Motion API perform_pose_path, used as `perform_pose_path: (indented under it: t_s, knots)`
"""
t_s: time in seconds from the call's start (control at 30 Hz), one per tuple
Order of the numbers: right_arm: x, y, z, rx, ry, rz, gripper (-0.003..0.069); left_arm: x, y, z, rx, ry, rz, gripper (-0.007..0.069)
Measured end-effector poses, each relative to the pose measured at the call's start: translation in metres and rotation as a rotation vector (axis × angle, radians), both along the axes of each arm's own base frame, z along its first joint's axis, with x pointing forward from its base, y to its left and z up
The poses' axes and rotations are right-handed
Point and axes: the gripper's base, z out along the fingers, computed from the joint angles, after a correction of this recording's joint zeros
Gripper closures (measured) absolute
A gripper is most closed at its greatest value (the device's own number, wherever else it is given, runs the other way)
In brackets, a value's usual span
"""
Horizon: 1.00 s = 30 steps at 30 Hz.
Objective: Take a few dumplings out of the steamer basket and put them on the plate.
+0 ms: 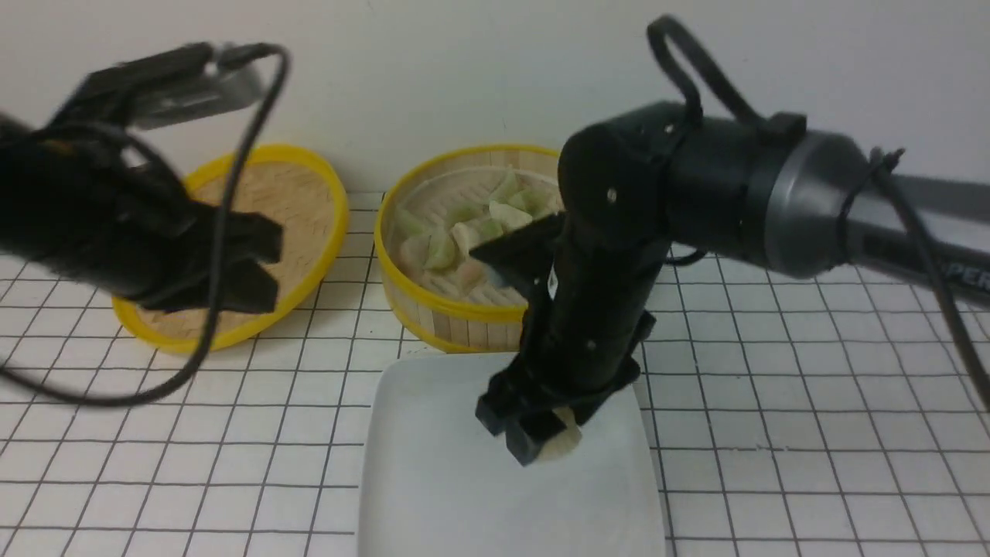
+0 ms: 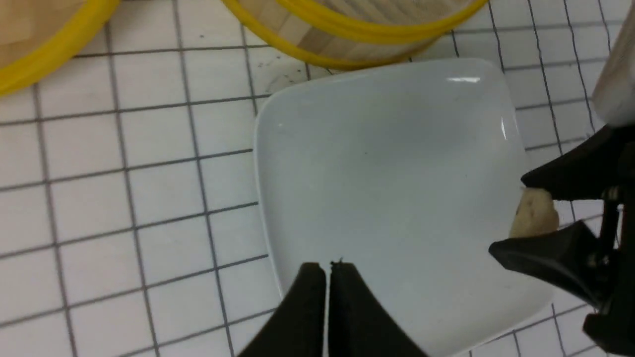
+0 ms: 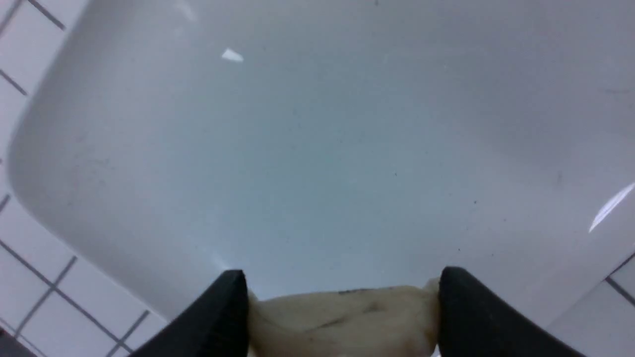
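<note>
The steamer basket (image 1: 433,313) stands at the back centre with several pale green and whitish dumplings (image 1: 464,232) inside. The white plate (image 1: 433,472) lies in front of it, bare. My right gripper (image 1: 541,437) is shut on a beige dumpling (image 1: 563,442) and holds it just above the plate's right part; the dumpling also shows in the right wrist view (image 3: 342,317) between the fingers, and in the left wrist view (image 2: 535,213). My left gripper (image 1: 263,267) is shut and empty, raised at the left in front of the lid; in the left wrist view (image 2: 327,270) its tips overlap the plate (image 2: 387,163).
The flat woven yellow-rimmed lid (image 1: 309,193) lies at the back left, partly behind my left arm. The table is white with a grey grid (image 1: 773,433). A black cable (image 1: 216,309) loops down from the left arm. A wall closes the back.
</note>
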Motion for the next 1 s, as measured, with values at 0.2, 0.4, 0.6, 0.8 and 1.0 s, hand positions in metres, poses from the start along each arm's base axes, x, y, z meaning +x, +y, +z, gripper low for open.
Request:
perform_pose_path:
  t_s: [0.2,0.4,0.6,0.8,1.0]
  knots:
    - [-0.001,-0.003,-0.019,-0.045,0.032,0.002,0.0217,0.067,-0.054,-0.021,0.124,0.125,-0.181,0.0631]
    - [0.001,-0.009,-0.02,-0.096,0.016,0.019,0.0081,0.115,-0.095,-0.038,0.185,0.076,-0.228,0.0631]
    - [0.0,-0.019,0.002,-0.115,-0.069,0.036,0.0107,0.131,-0.102,-0.04,0.187,0.055,-0.196,0.0631]
    - [-0.028,-0.049,0.079,0.004,-0.218,0.009,0.0276,0.134,-0.098,-0.04,0.243,0.037,-0.187,0.0631]
    - [-0.067,-0.115,0.149,0.101,-0.388,-0.099,0.048,0.153,-0.099,-0.053,0.281,-0.082,-0.165,0.0572]
